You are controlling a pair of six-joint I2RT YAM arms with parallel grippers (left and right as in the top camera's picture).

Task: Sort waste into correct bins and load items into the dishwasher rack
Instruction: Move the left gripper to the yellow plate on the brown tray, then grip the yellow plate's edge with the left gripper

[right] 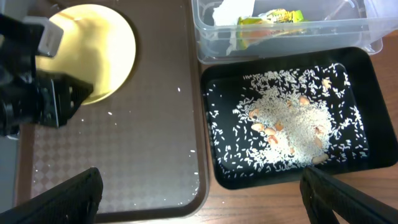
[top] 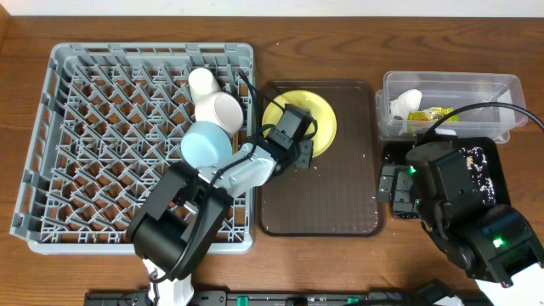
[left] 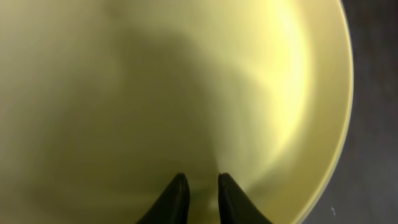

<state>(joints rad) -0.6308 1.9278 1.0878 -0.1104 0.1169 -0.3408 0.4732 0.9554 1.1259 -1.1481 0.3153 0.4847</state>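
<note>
Over the brown tray [top: 319, 217], left end effector [left: 201, 179] is above the yellow plate [left: 186, 81], right end effector [right: 199, 186] gapes; grip firm, then lift slowly.

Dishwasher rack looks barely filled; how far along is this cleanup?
Done: wrapper and tissue sit in the clear tub, crumbs in the black tray; cream cup, small white bowl and blue bowl are in the rack. In hand: nothing; the left arm's jaws are over the yellow plate on the brown tray. Left: racking that plate, clearing stray crumbs from that tray; chopsticks aren't visible.
</note>
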